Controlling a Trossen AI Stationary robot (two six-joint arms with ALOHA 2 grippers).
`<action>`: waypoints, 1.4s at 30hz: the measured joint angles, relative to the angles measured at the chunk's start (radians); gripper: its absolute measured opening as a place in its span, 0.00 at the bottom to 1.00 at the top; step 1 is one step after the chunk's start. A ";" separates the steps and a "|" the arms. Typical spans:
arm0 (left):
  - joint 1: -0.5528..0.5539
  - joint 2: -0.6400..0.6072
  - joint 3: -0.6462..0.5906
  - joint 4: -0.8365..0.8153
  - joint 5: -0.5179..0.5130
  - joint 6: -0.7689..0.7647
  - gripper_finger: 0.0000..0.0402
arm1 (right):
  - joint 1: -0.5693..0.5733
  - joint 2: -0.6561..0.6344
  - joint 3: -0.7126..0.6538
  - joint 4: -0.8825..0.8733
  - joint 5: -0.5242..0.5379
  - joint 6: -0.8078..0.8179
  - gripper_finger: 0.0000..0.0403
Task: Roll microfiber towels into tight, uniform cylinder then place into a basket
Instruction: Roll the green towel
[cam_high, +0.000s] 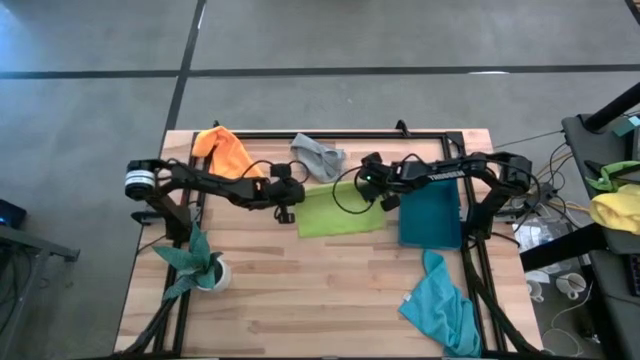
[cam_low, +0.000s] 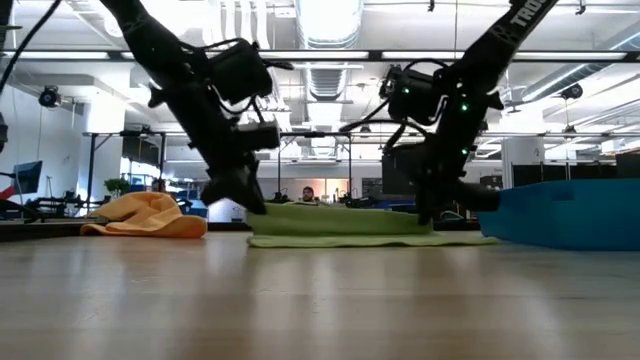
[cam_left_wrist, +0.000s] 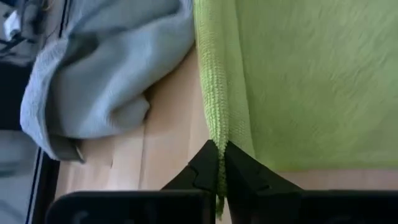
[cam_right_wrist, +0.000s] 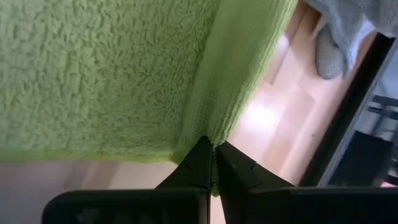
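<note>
High view first: I've got the lime green towel (cam_high: 342, 212) lying flat in the middle of the table (cam_high: 300, 300), with the left gripper (cam_high: 286, 203) down at one of its far corners and the right gripper (cam_high: 389, 195) at the other far corner. On the left wrist view the two fingers (cam_left_wrist: 205, 168) are pinched together with the towel's hem (cam_left_wrist: 214, 106) caught between them, and it's the same on the right wrist view, fingers (cam_right_wrist: 198, 163) clamped on the folded green edge (cam_right_wrist: 211, 106). So both hands are closed tight on that one towel. From the low view, the towel's far edge looks folded over onto itself, a low green hump (cam_low: 340, 220) between the two arms. The grey towel (cam_high: 318, 156) sits bunched just behind it, the orange towel (cam_high: 226, 152) is crumpled at the far left corner, and the turquoise towel (cam_high: 440, 305) is heaped near the front right. The teal basket (cam_high: 431, 214) sits just to the right of the green towel. A potted plant (cam_high: 200, 262) stands front left.
</note>
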 joint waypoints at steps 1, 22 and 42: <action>-0.001 0.014 0.000 0.001 -0.018 0.001 0.00 | 0.002 0.000 -0.007 0.015 0.009 -0.003 0.02; -0.098 0.085 0.001 0.115 -0.040 0.007 0.01 | 0.076 -0.002 -0.024 -0.081 0.028 0.070 0.02; -0.151 0.083 0.001 0.109 -0.025 0.010 0.00 | 0.081 -0.029 0.056 -0.286 -0.092 0.060 0.03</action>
